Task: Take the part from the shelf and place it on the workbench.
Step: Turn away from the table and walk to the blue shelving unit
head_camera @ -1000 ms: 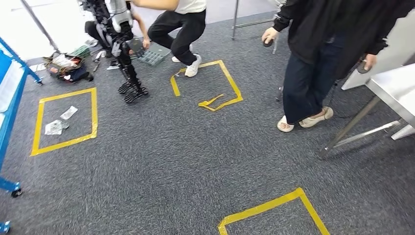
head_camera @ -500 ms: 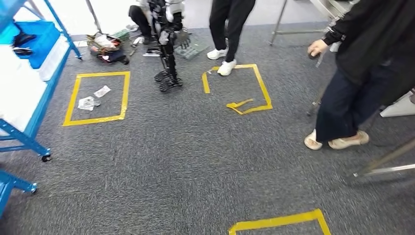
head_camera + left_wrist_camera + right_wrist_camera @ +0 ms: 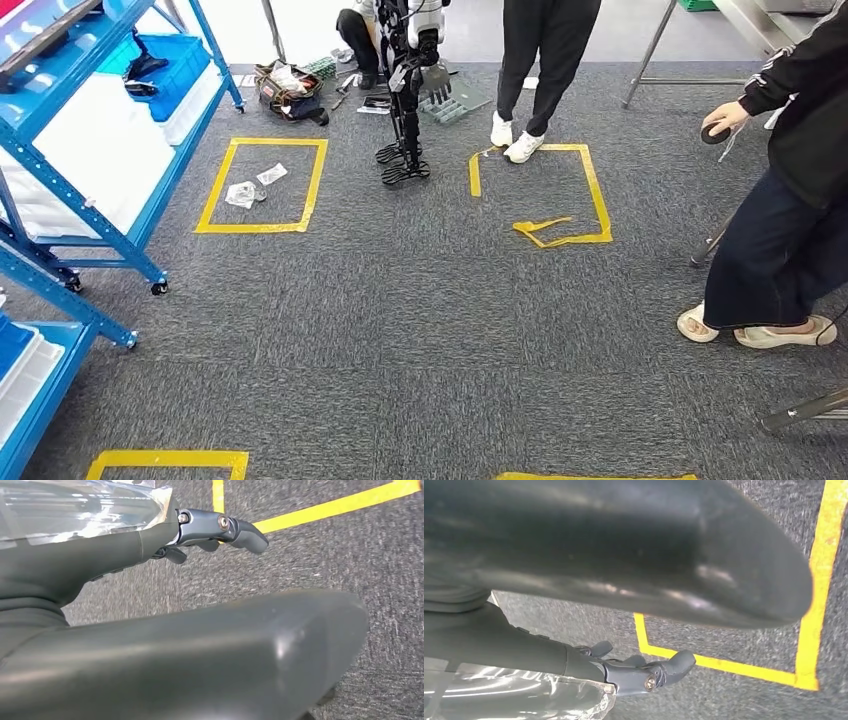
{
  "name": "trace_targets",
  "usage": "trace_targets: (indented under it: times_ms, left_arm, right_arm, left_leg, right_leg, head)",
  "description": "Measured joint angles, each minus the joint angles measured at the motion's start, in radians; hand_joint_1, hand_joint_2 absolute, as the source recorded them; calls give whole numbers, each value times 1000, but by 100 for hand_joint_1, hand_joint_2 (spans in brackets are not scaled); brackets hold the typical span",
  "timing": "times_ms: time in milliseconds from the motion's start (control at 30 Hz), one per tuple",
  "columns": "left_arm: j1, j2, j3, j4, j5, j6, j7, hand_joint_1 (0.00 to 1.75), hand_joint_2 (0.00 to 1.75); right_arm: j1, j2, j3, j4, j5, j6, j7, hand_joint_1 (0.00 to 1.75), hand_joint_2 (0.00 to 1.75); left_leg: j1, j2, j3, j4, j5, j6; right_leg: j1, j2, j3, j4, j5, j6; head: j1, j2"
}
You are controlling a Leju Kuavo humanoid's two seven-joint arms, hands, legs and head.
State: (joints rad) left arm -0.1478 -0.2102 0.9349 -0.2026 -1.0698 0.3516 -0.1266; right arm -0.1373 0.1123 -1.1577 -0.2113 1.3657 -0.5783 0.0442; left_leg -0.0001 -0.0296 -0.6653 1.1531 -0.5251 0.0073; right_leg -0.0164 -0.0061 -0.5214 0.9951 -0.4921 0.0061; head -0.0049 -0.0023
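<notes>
The part looks to be the dark piece [image 3: 140, 66] in the blue tray on the shelf [image 3: 60, 62], well apart from the robot. Its left hand [image 3: 165, 545] and right hand [image 3: 589, 665] hang over the carpet, fingers loosely spread and holding nothing. I'd have it square up at the shelf front near the yellow tape square [image 3: 255, 228] and raise an arm only once stopped.
</notes>
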Motion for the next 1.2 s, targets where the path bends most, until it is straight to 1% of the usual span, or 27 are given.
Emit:
trace_targets:
  times_ms: [67, 100, 133, 167, 233, 300, 367, 400, 433, 500, 567, 600, 633, 667, 700, 733, 800, 867, 900, 967, 1000, 1033, 1067, 1100, 1133, 1167, 1200]
  left_arm:
    - [0, -1, -2, 0, -3, 0, 0, 0, 0]
    - [1, -2, -3, 0, -4, 0, 0, 0, 0]
    - [2, -2, -4, 0, -6, 0, 0, 0, 0]
    - [2, -1, -4, 0, -6, 0, 0, 0, 0]
    - [0, -1, -6, 0, -7, 1, 0, 0, 0]
    - [-3, -2, -9, 0, -8, 1, 0, 0, 0]
    - [-4, -3, -10, 0, -9, 1, 0, 0, 0]
    - [-4, -3, -10, 0, -9, 1, 0, 0, 0]
    - [-4, -3, -10, 0, -9, 1, 0, 0, 0]
    - [-7, -4, -11, 0, -8, 0, 0, 0, 0]
    - [-8, -6, -11, 0, -5, -4, -4, 0, 0]
    - [-7, -6, -11, 0, -2, -6, -7, 0, 0]
    - [-5, -6, -10, 0, 0, -7, -10, 0, 0]
    - [-4, -7, -10, 0, 2, -7, -13, 0, 0]
    - [-4, -7, -10, 0, 3, -7, -15, 0, 0]
    - [-4, -7, -9, 0, 3, -7, -17, 0, 0]
    - [-5, -7, -9, 0, 4, -7, -19, 0, 0]
    - [-2, -7, -9, 0, 4, -7, -20, 0, 0]
    - [-1, -6, -9, 0, 4, -7, -21, 0, 0]
    - [-2, -6, -9, 0, 6, -8, -22, 0, 0]
    - [-3, -6, -9, 0, 8, -9, -22, 0, 0]
    - [-5, -6, -9, 0, 9, -11, -22, 0, 0]
    - [-6, -6, -9, 0, 11, -12, -22, 0, 0]
    - [-6, -6, -8, 0, 13, -14, -22, 0, 0]
    - [-5, -5, -8, 0, 13, -15, -21, 0, 0]
    - [-5, -5, -8, 0, 13, -16, -20, 0, 0]
    - [-6, -4, -8, 0, 13, -16, -18, 0, 0]
  right_arm:
    - [9, -1, 0, 0, -5, 0, -3, 0, 0]
    - [12, -1, 0, 0, -8, 0, -5, 0, 0]
    - [13, -2, -1, 0, -10, 0, -6, 0, 0]
    - [13, -2, -1, 0, -12, 0, -8, 0, 0]
    - [13, -1, -1, 0, -13, -1, -10, 0, 0]
    - [14, -2, -1, 0, -14, -1, -10, 0, 0]
    - [14, -2, -1, 0, -13, -2, -11, 0, 0]
    - [13, -2, -1, 0, -12, -2, -11, 0, 0]
    - [13, -1, -1, 0, -11, -2, -11, 0, 0]
    - [15, -1, -1, 0, -10, -3, -11, 0, 0]
    - [20, -2, -1, 0, -9, -2, -10, 0, 0]
    - [22, -3, -1, 0, -10, -2, -9, 0, 0]
    - [23, -4, -1, 0, -10, -1, -9, 0, 0]
    - [23, -5, -1, 0, -10, 0, -8, 0, 0]
    - [23, -5, -1, 0, -9, 0, -8, 0, 0]
    - [22, -5, -1, 0, -9, 1, -8, 0, 0]
    - [22, -5, -1, 0, -9, 2, -8, 0, 0]
    - [21, -4, -1, 0, -9, 2, -6, 0, 0]
    - [20, -4, -1, 0, -10, 2, -5, 0, 0]
    - [17, -2, -1, 0, -9, 4, -2, 0, 0]
    - [17, -2, -1, 0, -7, 7, -1, 0, 0]
    - [17, -2, 0, 0, -4, 9, 1, 0, 0]
    - [17, -2, 0, 0, -1, 12, 4, 0, 0]
    - [15, -2, 1, 0, 2, 15, 7, 0, 0]
    - [13, -2, 2, 0, 5, 17, 11, 0, 0]
    - [9, -2, 3, 0, 6, 19, 14, 0, 0]
    - [5, -2, 4, 0, 8, 20, 16, 0, 0]
  left_leg:
    - [4, 19, -56, 123, -50, -6]
    - [6, 23, -64, 142, -50, -8]
    - [7, 28, -49, 117, -29, -9]
    - [9, 40, -14, 56, 3, -9]
    - [6, 88, 65, -86, 53, -3]
    - [-2, 110, 93, -143, 61, 7]
    - [-6, 84, 91, -148, 65, 19]
    - [-5, 73, 92, -151, 68, 26]
    - [-3, 62, 92, -155, 72, 32]
    - [2, 38, 90, -158, 78, 41]
    - [2, 9, 86, -157, 81, 45]
    - [2, -7, 85, -157, 82, 45]
    - [3, -22, 85, -156, 83, 44]
    - [4, -36, 86, -155, 84, 42]
    - [5, -50, 85, -154, 85, 39]
    - [5, -63, 84, -152, 85, 34]
    - [3, -83, 79, -149, 88, 23]
    - [4, -97, 73, -151, 93, 11]
    - [4, -88, 69, -147, 91, 7]
    - [4, -39, 44, -95, 55, 0]
    - [3, -8, 17, -36, 21, -3]
    - [3, 10, -16, 35, -14, -5]
    - [4, 18, -46, 100, -40, -7]
    - [4, 21, -63, 138, -49, -7]
    - [4, 24, -59, 136, -39, -6]
    - [3, 29, -34, 94, -13, -3]
    - [1, 46, 6, 24, 19, 4]
  right_leg:
    - [4, -30, -1, 0, -2, -4]
    - [4, -44, -1, 0, -3, -5]
    - [4, -56, -1, 0, -3, -5]
    - [4, -67, 1, 0, -4, -4]
    - [10, -86, 5, 1, -9, 0]
    - [17, -103, 9, 1, -13, 8]
    - [18, -118, 13, 1, -16, 17]
    - [15, -106, 11, 8, -22, 22]
    - [14, -83, 2, 29, -35, 24]
    - [9, -23, -46, 133, -87, 20]
    - [8, -2, -110, 266, -136, 17]
    - [8, 1, -125, 296, -140, 22]
    - [6, 3, -121, 284, -128, 30]
    - [3, 8, -97, 229, -101, 41]
    - [-2, 28, -61, 151, -69, 52]
    - [-5, 46, -31, 83, -43, 57]
    - [-6, 69, -1, 13, -17, 51]
    - [-3, 51, 0, 13, -12, 34]
    - [-4, 41, 2, 12, -9, 27]
    - [-7, 20, 1, 8, -4, 12]
    - [-5, 7, 0, 8, -4, 6]
    - [-2, -6, -1, 8, -4, 1]
    - [1, -21, -2, 8, -5, -1]
    - [4, -36, -3, 8, -6, -2]
    - [5, -48, -3, 8, -6, -3]
    - [7, -60, -1, 8, -7, -4]
    - [9, -71, 1, 8, -8, -5]
  head:
    - [-2, 0]
    - [-2, 0]
    - [-2, 0]
    - [-2, 0]
    - [-2, 0]
    - [1, 0]
    - [3, 0]
    - [3, 0]
    - [4, 0]
    - [8, 0]
    - [11, 0]
    - [11, 0]
    - [11, 0]
    - [11, 0]
    - [11, 0]
    - [12, 0]
    - [11, 0]
    - [10, 0]
    - [10, 0]
    - [5, 0]
    - [2, 0]
    - [0, 0]
    - [-1, 0]
    - [-1, 0]
    - [-1, 0]
    - [-1, 0]
    - [-2, 0]
